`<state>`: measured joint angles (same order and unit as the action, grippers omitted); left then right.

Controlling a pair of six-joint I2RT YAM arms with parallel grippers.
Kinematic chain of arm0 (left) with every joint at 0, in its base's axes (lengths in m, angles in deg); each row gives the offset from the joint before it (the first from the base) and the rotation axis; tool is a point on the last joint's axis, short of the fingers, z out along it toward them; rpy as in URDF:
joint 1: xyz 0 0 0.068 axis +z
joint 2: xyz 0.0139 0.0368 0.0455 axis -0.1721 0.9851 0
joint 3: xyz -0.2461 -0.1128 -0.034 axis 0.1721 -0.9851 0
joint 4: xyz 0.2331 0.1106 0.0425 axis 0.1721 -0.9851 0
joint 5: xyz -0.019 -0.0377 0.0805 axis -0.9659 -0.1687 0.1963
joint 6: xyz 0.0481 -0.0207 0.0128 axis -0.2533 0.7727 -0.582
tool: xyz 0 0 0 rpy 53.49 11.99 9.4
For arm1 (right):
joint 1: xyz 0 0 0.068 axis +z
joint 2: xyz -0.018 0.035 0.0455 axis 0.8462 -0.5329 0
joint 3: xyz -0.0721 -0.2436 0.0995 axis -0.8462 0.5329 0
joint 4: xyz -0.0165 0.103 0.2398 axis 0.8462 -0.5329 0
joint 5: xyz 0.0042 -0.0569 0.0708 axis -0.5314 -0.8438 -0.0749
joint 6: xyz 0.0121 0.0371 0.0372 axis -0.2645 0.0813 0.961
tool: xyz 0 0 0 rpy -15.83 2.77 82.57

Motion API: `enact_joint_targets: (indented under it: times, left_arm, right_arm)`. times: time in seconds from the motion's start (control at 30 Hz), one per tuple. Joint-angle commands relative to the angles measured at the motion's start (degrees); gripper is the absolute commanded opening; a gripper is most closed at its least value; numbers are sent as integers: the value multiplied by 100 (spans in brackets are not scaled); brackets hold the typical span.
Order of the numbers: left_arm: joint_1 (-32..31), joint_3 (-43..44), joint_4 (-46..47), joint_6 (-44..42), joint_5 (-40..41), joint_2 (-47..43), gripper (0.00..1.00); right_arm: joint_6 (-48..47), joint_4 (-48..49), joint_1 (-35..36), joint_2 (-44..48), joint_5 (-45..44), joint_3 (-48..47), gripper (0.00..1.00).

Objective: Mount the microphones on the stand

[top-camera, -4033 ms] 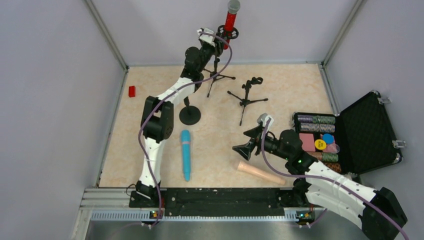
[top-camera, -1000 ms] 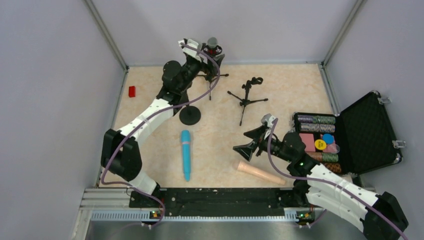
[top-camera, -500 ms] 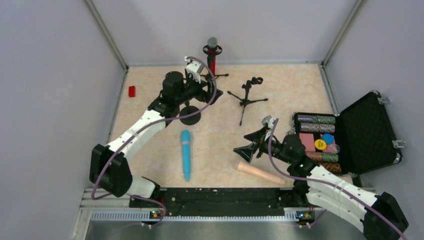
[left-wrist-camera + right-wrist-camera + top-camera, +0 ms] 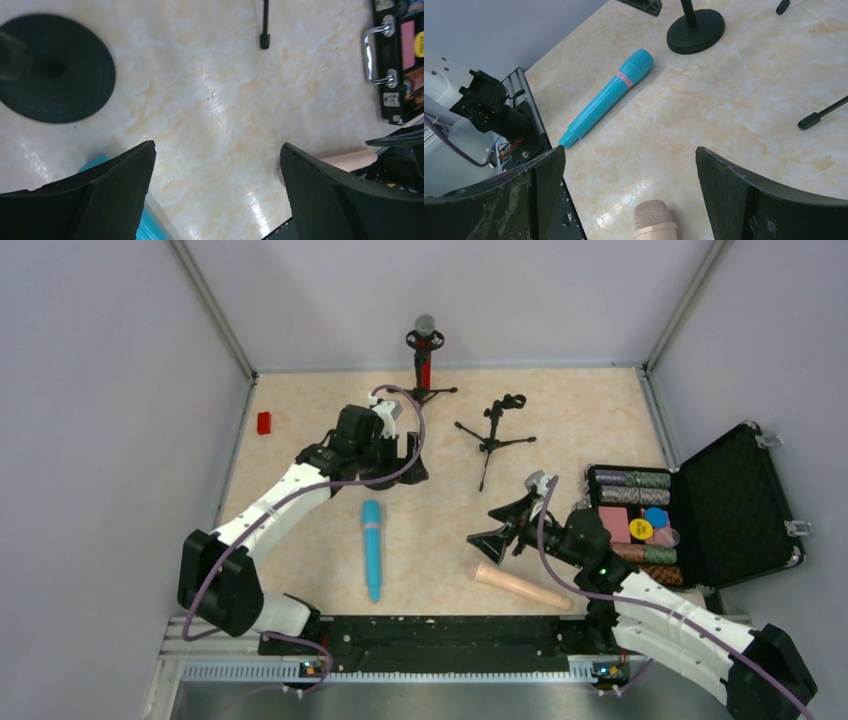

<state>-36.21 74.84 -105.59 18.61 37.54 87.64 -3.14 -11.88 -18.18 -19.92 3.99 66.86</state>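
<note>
Lying flat on the bench (image 4: 580,410), the light-blue microphone (image 4: 372,550) occupies the lower centre of the overhead view. Its long axis runs up-down the frame, head end uppermost. The left gripper (image 4: 217,147), jaws spread wide and empty, hovers just up-frame of that head end, over the round-base stand (image 4: 55,70); this arm is the nearer. The peach-beige microphone (image 4: 520,587) lies just below the right gripper (image 4: 630,150), which is likewise spread and empty. The red microphone (image 4: 425,368) stands upright in a tripod stand (image 4: 440,392), upper centre.
</note>
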Motion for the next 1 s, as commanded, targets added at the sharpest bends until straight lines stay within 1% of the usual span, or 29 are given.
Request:
enact_joint_targets:
  times: [0.0,0.07,0.3,0.43,0.53,0.7,0.77,0.87,0.97]
  left_arm:
    - [-16,-161,-965,254,578,-156,99]
    - [-21,-361,-1108,403,947,-302,99]
    - [-32,-1384,-1001,811,2038,-1142,97]
    - [-24,-1706,-979,985,2341,-1567,97]
    - [-28,-1924,-883,1058,2421,-1788,97]
    - [-28,-2072,-727,1034,2457,-1924,97]
    - [-31,-2118,-561,927,2349,-1950,97]
    - [-32,-2171,-333,914,2196,-1980,97]
    - [-30,-2201,-108,929,2109,-2024,98]
  right_arm:
    - [76,230,30,49,-63,102,98]
    - [81,230,30,48,-80,119,98]
    - [76,151,29,36,-109,73,98]
    - [13,-17,32,-3,-125,10,98]
    - [-156,-580,29,-4,-229,-218,98]
    - [-600,-2247,29,-183,-610,-959,98]
    - [-757,-2860,29,-341,-672,-1254,98]
    - [-887,-3360,31,-509,-622,-1535,98]
    - [-916,-3537,29,-606,-551,-1649,98]
